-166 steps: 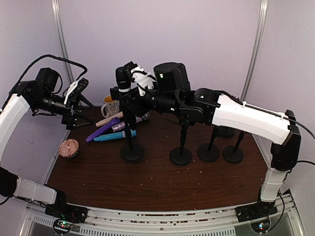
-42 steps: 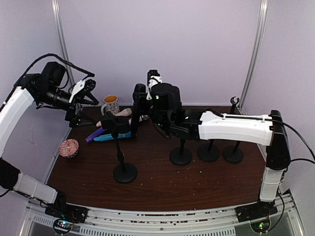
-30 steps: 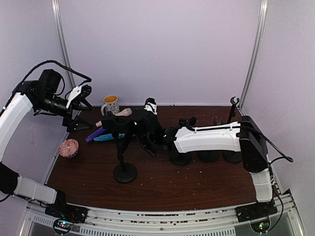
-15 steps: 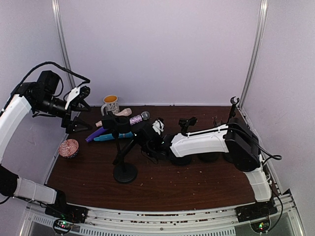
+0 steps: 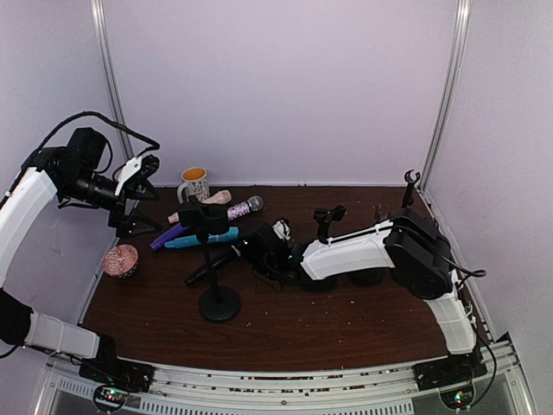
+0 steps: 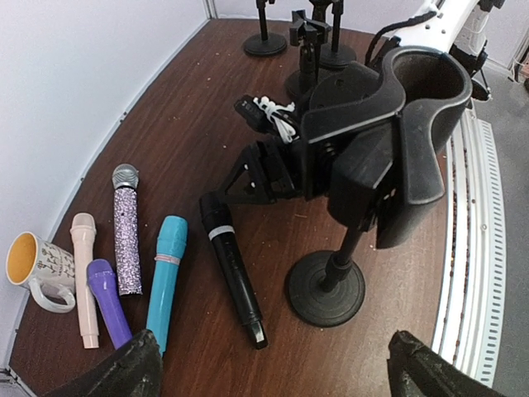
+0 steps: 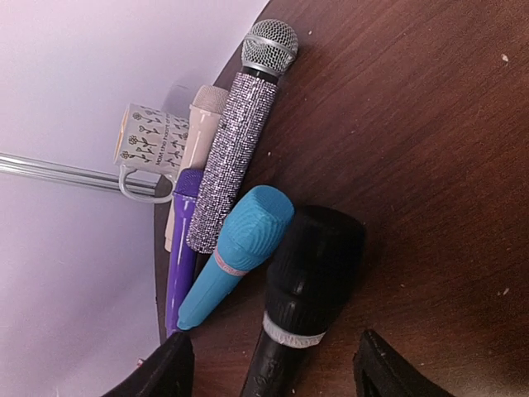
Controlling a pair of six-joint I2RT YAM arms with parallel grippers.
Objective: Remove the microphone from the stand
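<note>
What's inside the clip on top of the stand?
Nothing: the clip is empty. The black microphone lies on the table beside the stand's base. The clip's front wall hides its very bottom.

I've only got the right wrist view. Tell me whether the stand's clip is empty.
Observer: It is. The clip holds nothing; the black microphone lies flat on the table beside the stand's base.
Operator: Check the left tool.
Observer: The left tool is open and holds nothing, raised over the table's far-left corner, apart from the stand.
Operator: Report what else is standing on the table.
Observer: The other stands are upright further to the right.
</note>
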